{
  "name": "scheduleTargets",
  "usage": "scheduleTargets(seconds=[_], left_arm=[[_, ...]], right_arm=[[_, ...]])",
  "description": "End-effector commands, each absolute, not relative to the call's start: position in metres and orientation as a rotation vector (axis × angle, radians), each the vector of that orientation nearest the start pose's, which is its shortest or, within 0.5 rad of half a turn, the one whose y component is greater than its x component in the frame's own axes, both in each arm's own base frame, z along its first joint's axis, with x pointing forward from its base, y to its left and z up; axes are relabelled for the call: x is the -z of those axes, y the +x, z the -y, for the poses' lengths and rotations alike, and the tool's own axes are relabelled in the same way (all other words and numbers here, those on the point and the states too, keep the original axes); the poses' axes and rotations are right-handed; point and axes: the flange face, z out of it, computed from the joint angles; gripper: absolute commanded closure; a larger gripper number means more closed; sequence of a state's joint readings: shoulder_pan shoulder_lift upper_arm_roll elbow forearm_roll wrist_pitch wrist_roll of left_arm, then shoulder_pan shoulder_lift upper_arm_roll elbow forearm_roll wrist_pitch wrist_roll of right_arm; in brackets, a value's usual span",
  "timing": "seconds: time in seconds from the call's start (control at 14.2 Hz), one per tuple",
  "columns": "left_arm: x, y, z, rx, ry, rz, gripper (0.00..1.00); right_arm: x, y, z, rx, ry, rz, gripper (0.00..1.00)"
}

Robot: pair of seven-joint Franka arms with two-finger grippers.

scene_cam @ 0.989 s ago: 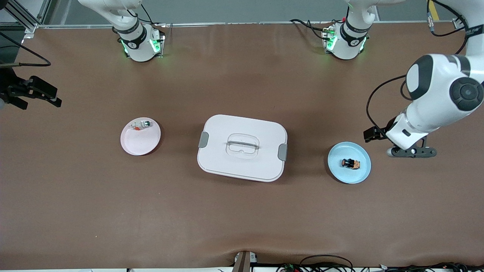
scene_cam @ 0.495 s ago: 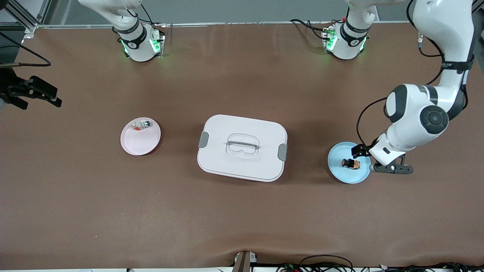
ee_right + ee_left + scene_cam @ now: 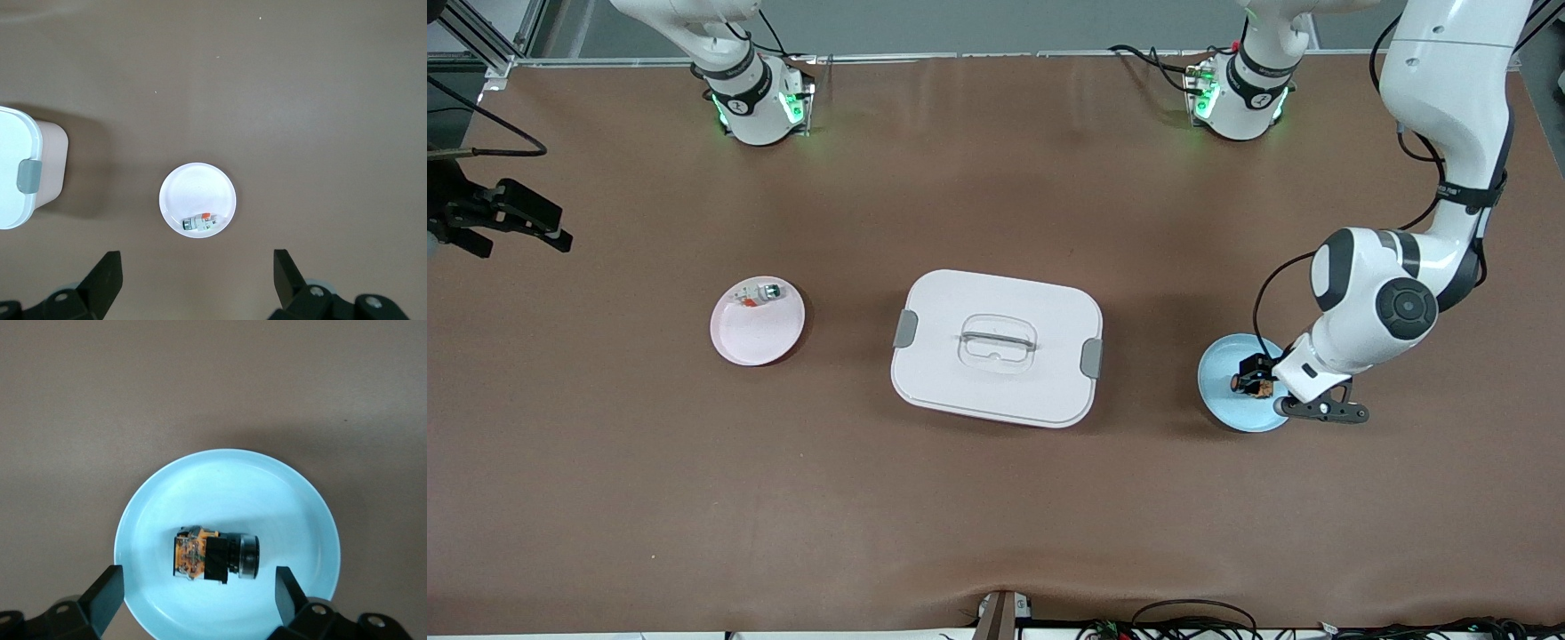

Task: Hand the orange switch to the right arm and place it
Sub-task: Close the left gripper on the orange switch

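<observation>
I count two plates, one blue (image 3: 1221,391) and one pink (image 3: 757,330), two small parts, the orange switch (image 3: 1252,384) and a white part (image 3: 759,293), and one lidded box (image 3: 996,347)

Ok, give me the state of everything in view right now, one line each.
orange switch: on its side in the blue plate, not gripped.
left gripper: open, over the blue plate.
right gripper: open, waiting high over the table.
white box: lid on, both latches down.
white-and-clear part: lying on the pink plate.

Bare blue plate (image 3: 293,513) surrounds orange switch (image 3: 215,555); left gripper (image 3: 199,597) fingers straddle it unobstructed.
</observation>
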State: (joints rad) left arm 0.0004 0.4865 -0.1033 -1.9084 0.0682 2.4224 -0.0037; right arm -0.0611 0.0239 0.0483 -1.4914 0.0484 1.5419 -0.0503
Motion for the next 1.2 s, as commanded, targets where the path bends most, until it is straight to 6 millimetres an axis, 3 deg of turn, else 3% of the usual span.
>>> scheduleTargets(seconds=[0.0,0.42,1.13], left_arm=[[-0.235,0.631,0.064,0.069,-3.128,-0.230,0.00],[-0.206,0.629,0.063,0.053,-3.137,-0.226,0.00],[-0.187,0.621,0.067,0.002,-3.142,-0.229,0.05]], right_arm=[[-0.649,0.551,0.005,0.050,-3.095,0.041,0.00],[-0.649,0.551,0.005,0.050,-3.093,0.041,0.00],[-0.649,0.551,0.005,0.050,-3.095,0.041,0.00]])
